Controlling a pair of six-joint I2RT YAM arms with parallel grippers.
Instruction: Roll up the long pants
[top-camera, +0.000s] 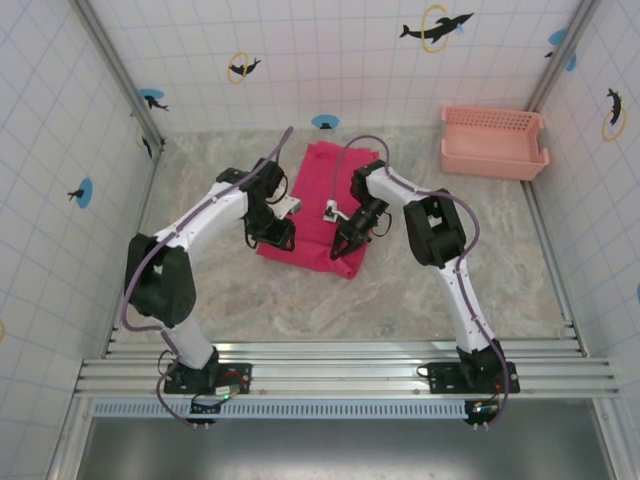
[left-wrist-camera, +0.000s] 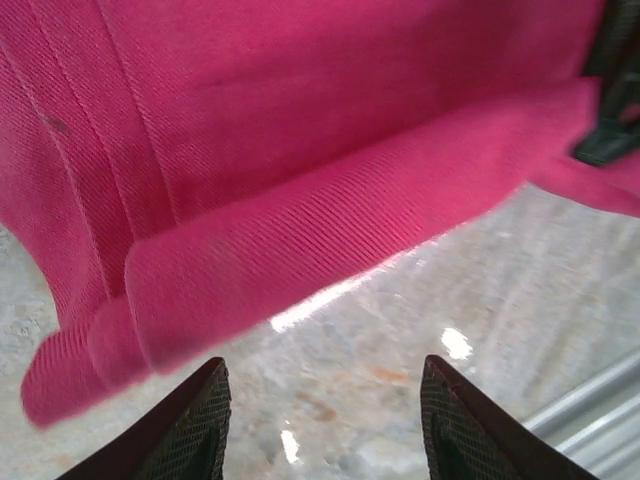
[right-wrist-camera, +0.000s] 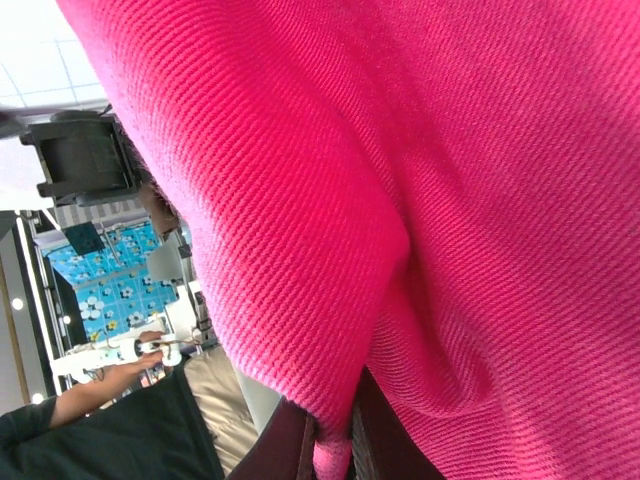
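Pinched cloth sits closest to the lens: the right gripper (right-wrist-camera: 333, 445) is clamped on a fold of the long pants (right-wrist-camera: 420, 200), holding the near hem raised.

1. Table (top-camera: 420, 290): marbled surface.
2. Pants: at 12 o'clock from table centre, with the near hem turned over into a first roll.
3. Basket (top-camera: 494, 142): pink, at 2 o'clock, well apart from the pants; it should not obstruct.
4. Left gripper (left-wrist-camera: 322, 385): jaws apart over the table, gripping nothing. The rolled hem lies right under them.

Procedure, as judged: close the left jaws on the hem level with the right grip. Carry both ends toward 12 o'clock together, keeping the roll tight. An uneven grip would likely skew it.
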